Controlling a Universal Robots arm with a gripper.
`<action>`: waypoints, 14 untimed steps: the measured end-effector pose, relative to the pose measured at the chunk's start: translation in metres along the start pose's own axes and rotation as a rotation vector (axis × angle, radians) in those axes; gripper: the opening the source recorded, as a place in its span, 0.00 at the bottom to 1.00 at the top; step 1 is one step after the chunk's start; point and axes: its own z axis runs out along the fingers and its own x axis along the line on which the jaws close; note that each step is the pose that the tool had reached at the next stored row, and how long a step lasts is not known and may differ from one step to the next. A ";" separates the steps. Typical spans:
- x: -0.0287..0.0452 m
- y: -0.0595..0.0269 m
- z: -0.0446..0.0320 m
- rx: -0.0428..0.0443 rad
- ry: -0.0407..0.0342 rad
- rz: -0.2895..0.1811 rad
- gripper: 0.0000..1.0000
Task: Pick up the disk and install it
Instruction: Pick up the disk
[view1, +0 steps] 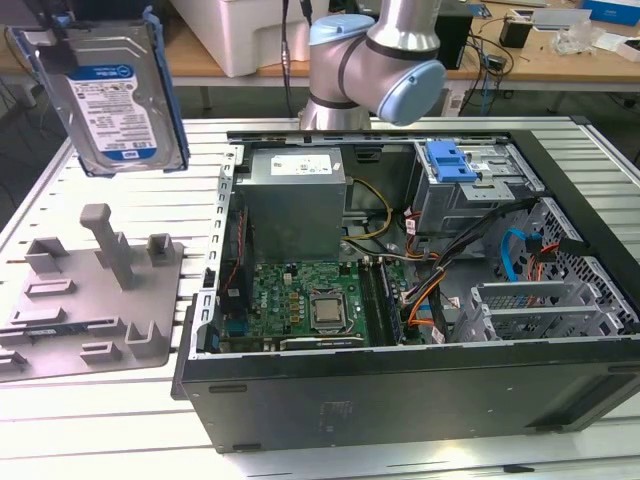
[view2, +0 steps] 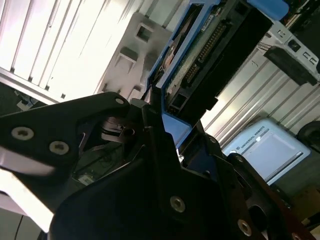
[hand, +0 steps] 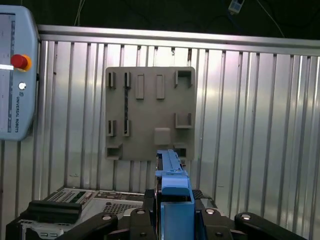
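Silver metal hard disk in a blue plastic carrier (view1: 110, 95) hangs tilted in mid-air above the flat grey plastic fixture tray (view1: 90, 325) on the ribbed aluminium table (view1: 200, 140), at the exterior view's left of the open black computer case (view1: 400, 410). In both wrist views, the black gripper (hand: 175, 202) (view2: 162, 117) pinches the carrier's edge between its fingers. The silver-and-blue robot arm (view1: 380, 60) stands behind the case.
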 end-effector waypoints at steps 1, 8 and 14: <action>0.0022 -0.0047 -0.0003 -0.0003 -0.0006 0.000 0.36; 0.0142 -0.0309 -0.0022 -0.0020 -0.0031 0.000 0.36; 0.0305 -0.0626 -0.0037 -0.0060 -0.0056 0.000 0.36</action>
